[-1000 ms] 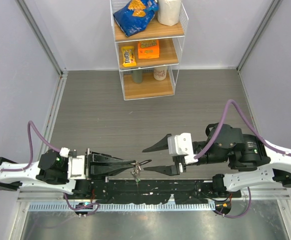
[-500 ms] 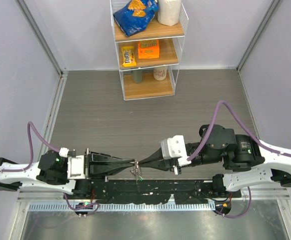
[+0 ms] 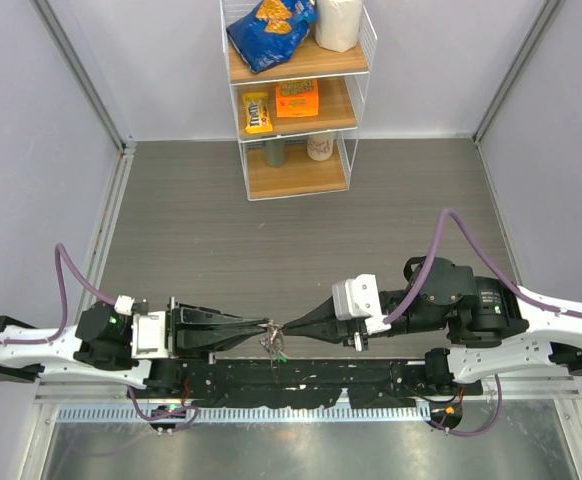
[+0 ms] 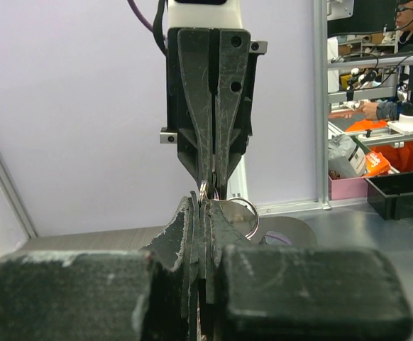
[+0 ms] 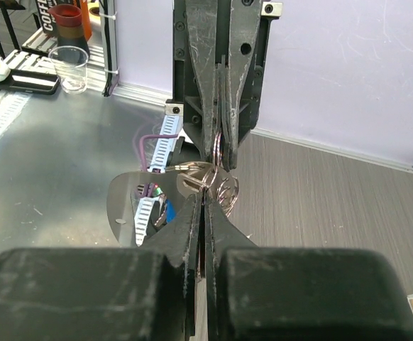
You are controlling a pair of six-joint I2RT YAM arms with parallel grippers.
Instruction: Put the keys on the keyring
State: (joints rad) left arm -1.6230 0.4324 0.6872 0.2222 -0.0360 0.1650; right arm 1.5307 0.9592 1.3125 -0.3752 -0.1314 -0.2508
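Note:
My two grippers meet tip to tip high above the table's near edge. The left gripper (image 3: pixel 268 326) (image 4: pixel 205 202) is shut on the keyring (image 4: pixel 247 215), whose silver ring sticks out to the right of its tips. The right gripper (image 3: pixel 282 328) (image 5: pixel 205 195) is shut too, pinching the ring wire of the same keyring (image 5: pixel 223 190). Small green and blue tags (image 5: pixel 158 207) and a thin chain (image 3: pixel 272 347) dangle below the tips.
A wire shelf (image 3: pixel 296 100) with snack packs stands at the back centre. A black rail (image 3: pixel 301 375) runs along the near edge under the grippers. A clear cup (image 5: pixel 69 67) and a black bin (image 4: pixel 402 195) sit beyond the table.
The right gripper was open at the left gripper's tips. It has shut on the ring. The left arm has stayed put.

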